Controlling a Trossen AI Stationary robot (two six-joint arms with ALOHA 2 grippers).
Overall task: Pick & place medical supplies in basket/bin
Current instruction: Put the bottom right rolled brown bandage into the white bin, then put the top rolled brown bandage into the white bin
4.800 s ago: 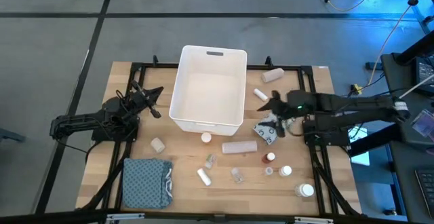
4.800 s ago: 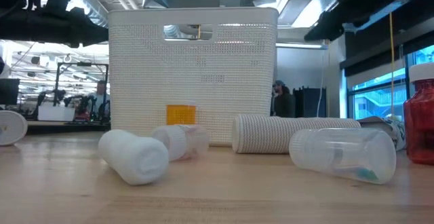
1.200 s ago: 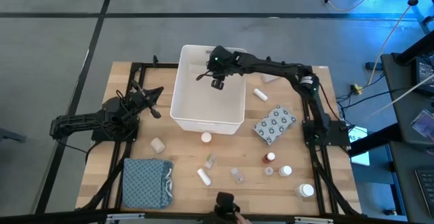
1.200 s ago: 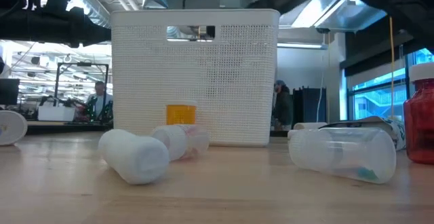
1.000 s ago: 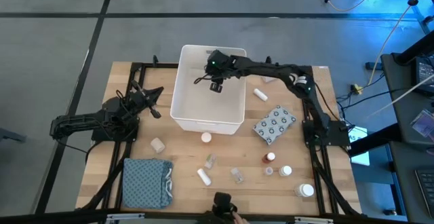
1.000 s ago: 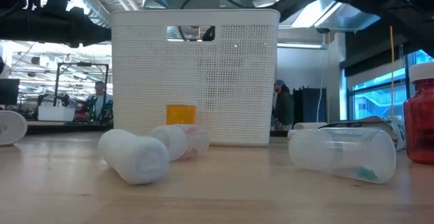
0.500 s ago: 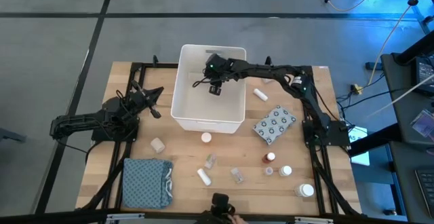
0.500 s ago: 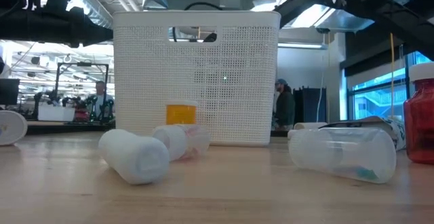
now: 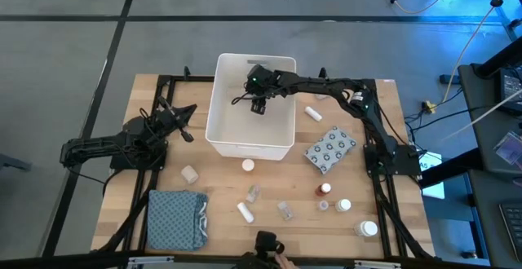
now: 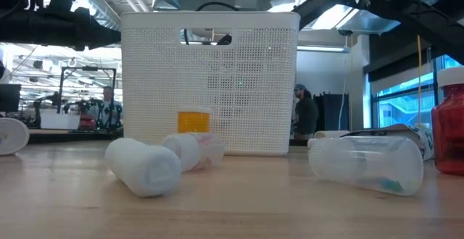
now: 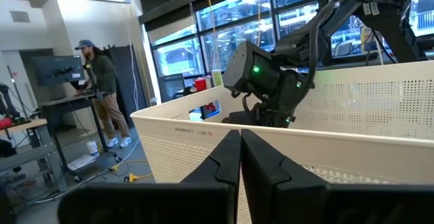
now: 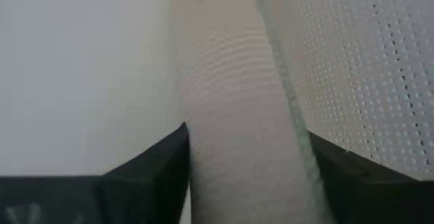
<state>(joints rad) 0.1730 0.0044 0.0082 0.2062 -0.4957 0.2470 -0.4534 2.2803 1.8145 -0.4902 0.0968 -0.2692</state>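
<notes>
1. Right claw (image 9: 258, 106) reaches down inside the white bin (image 9: 231, 143), in its far half; from above the arm covers whatever it carries.
2. Right wrist view: a beige bandage roll (image 12: 237, 149) fills the gap between the two dark fingers (image 12: 146, 166), the bin's perforated wall close behind. Cannot tell whether the fingers clamp the roll or stand just clear of it.
3. Left claw (image 9: 187, 125) sits parked at the worktop's left edge, beside the bin, fingers pressed together, nothing in them.
4. Bin stands at the far centre of the worktop (image 9: 220, 189); in the low view its wall hides most of the inside.
5. Loose on the worktop: dotted packet (image 9: 330, 148) right of the bin, red bottle (image 9: 325, 189), white bottle (image 9: 245, 212), clear vials (image 9: 285, 210), small roll (image 9: 190, 173).
6. Low view cuts off the red bottle (image 10: 451, 127) at the edge; an orange item (image 10: 193, 121) is half hidden behind a vial.
7. Folded blue cloth (image 9: 175, 218) near left.
</notes>
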